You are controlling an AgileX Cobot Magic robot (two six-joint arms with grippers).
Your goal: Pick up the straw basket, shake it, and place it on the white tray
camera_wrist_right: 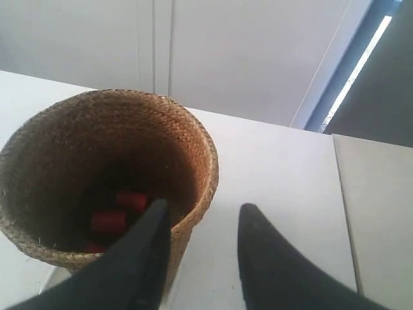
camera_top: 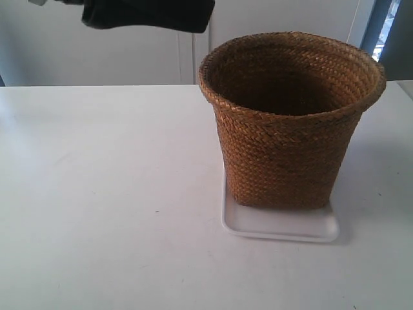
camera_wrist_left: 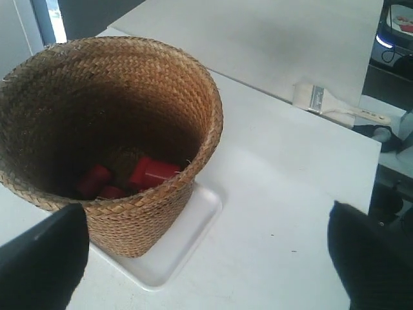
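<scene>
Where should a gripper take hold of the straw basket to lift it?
Pinch the rim wall of the straw basket from above, one finger inside, one outside. The body looks too wide to span, the top is open, and the flared rim should resist slipping.

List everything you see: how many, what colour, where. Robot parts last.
straw basket: one, brown, standing on the white tray
white tray: one, white, on the table under the basket
red pieces: three visible, red, at the basket's bottom
paintbrush: one, pale handle and bristles, lying on the table away from the basket
table: one, white
left tool: one, black, open, beside the basket
right tool: one, black, partly open, near the basket's rim
arm at the exterior view's left: one, black, above the table
</scene>
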